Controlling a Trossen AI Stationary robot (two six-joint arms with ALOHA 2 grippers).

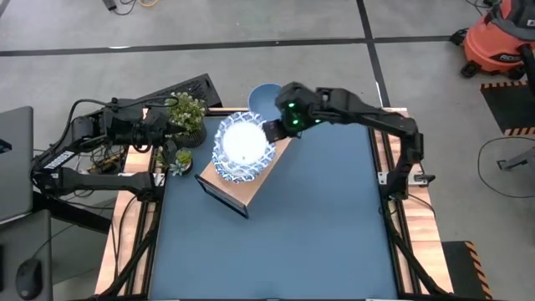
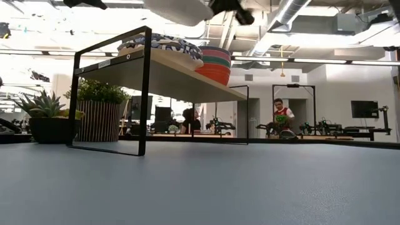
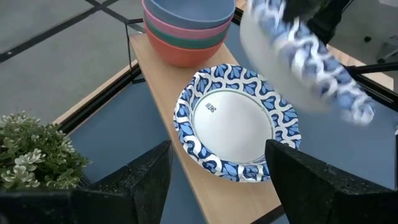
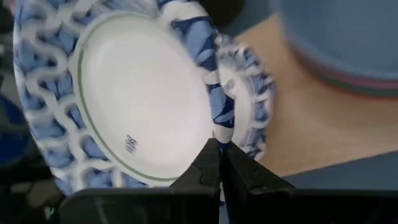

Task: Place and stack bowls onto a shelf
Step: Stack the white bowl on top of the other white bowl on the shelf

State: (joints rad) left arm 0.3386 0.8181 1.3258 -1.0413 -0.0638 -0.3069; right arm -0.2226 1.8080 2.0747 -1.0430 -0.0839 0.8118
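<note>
From above, the right gripper (image 1: pixel 269 132) reaches over the far end of the shelf (image 1: pixel 266 171), its fingers pinched on the rim of a white bowl with a blue patterned rim (image 1: pixel 243 144) held over the other patterned bowls (image 1: pixel 224 165) stacked on the board; the light blue bowl (image 1: pixel 263 96) tops the small stack at the shelf's far end. The left gripper (image 1: pixel 164 132) waits at the table's left edge beside two potted plants (image 1: pixel 185 115), its fingers spread. At table height, the shelf (image 2: pixel 169 75) stands on its dark frame, carrying the patterned stack (image 2: pixel 159 44) and the small bowls (image 2: pixel 214 64), with the held bowl (image 2: pixel 181 9) just above them. A person (image 2: pixel 282 117) stands in the room behind. The left wrist view shows its own fingers (image 3: pixel 140 180) apart, a patterned bowl (image 3: pixel 235 121) on the board, the small stack (image 3: pixel 186 28) beyond it, and the held bowl (image 3: pixel 305 56) tilted above. The right wrist view shows its fingers (image 4: pixel 208 168) pressed on the held bowl's rim (image 4: pixel 124 93).
</note>
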